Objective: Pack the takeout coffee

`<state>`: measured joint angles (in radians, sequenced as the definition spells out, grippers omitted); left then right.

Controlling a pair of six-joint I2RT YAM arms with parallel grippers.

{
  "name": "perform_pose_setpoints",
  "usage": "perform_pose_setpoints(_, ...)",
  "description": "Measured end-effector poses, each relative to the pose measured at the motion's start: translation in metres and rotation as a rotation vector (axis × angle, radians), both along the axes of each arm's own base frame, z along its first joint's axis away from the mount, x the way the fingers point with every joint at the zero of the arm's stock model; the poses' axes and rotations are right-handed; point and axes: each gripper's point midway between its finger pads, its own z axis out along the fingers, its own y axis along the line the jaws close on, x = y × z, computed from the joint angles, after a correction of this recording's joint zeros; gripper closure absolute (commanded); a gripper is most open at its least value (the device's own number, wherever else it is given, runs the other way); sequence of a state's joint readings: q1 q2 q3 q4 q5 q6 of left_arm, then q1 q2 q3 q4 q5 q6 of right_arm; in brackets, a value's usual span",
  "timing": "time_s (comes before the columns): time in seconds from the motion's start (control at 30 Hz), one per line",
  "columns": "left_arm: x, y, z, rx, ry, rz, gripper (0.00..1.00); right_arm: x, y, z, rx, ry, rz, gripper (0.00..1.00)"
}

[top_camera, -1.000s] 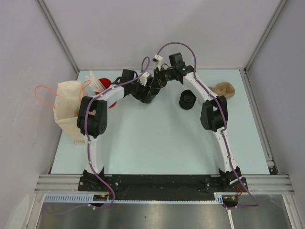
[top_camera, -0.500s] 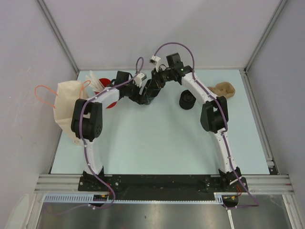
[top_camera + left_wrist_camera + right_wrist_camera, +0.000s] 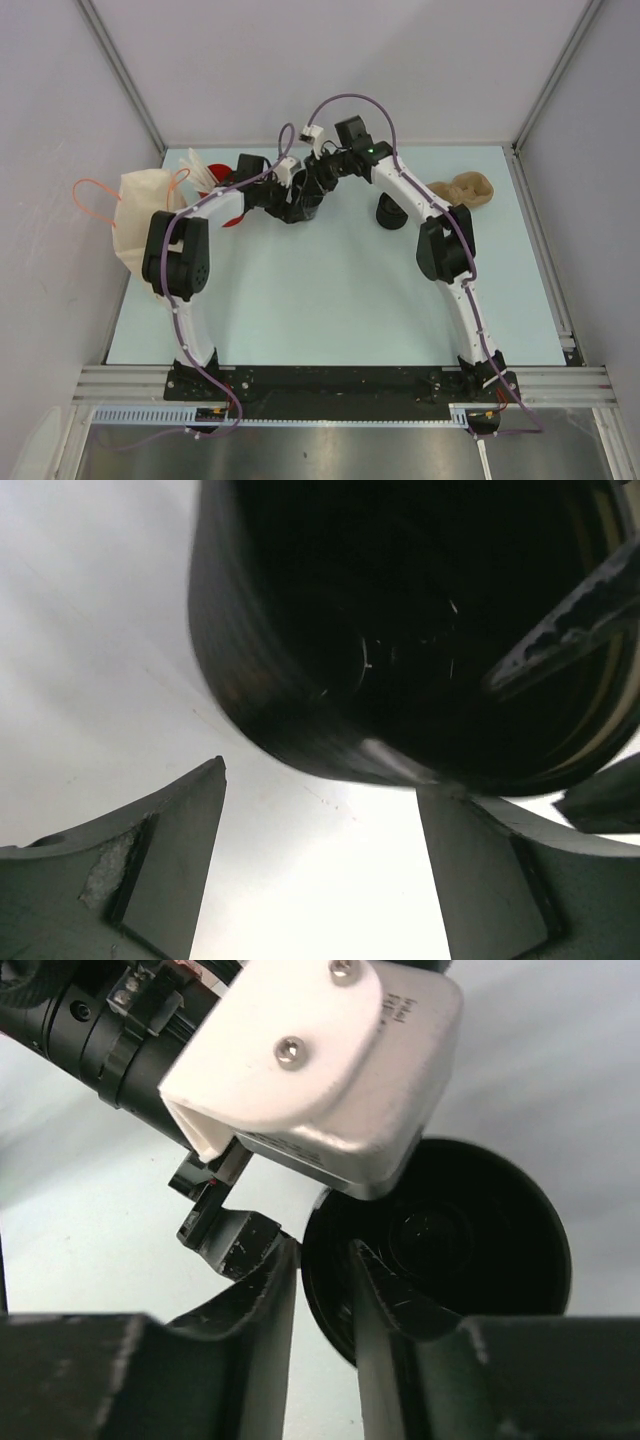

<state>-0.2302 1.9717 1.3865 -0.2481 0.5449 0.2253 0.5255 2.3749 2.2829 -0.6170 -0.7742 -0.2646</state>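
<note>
The takeout coffee, a small round black cup [image 3: 303, 208], stands at the back middle of the table where both grippers meet. In the right wrist view the cup [image 3: 470, 1250] shows open-topped. My right gripper [image 3: 325, 1275] is slightly open and opening at its rim, with one finger [image 3: 385, 1295] inside and the other outside. In the top view the right gripper [image 3: 314, 190] comes at the cup from the right. My left gripper [image 3: 320, 810] is open, and the cup [image 3: 330, 650] sits just beyond its fingertips. In the top view the left gripper [image 3: 288, 203] is at the cup's left.
A beige bag with orange handles [image 3: 140, 225] lies at the table's left edge. A red cup with white sticks [image 3: 215, 178] stands behind the left arm. A squat black round piece [image 3: 388, 212] sits right of the grippers. A brown cardboard carrier [image 3: 466, 188] is at the back right.
Both grippers and the black cup have shifted left, away from the squat black piece. The left arm's elbow has swung left toward the bag.
</note>
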Motion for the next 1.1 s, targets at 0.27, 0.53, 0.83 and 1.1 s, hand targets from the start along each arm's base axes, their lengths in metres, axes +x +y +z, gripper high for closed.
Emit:
perform_pose_setpoints(0.27, 0.001, 0.012, 0.012, -0.015, -0.017, 0.019, 0.19, 0.0, 0.002, 0.006, 0.001, -0.013, -0.001, 0.53)
perform_pose_setpoints(0.53, 0.0, 0.013, 0.025, -0.03, -0.037, 0.016, 0.19, 0.006, 0.001, 0.042, 0.042, -0.076, -0.01, 0.36)
perform_pose_setpoints(0.83, -0.012, 0.015, 0.046, -0.033, -0.027, 0.009, 0.17, 0.009, -0.032, 0.117, 0.148, -0.11, -0.05, 0.09)
perform_pose_setpoints(1.1, -0.024, 0.018, 0.088, -0.027, -0.073, -0.002, 0.13, -0.027, -0.102, 0.184, 0.206, -0.172, -0.085, 0.0)
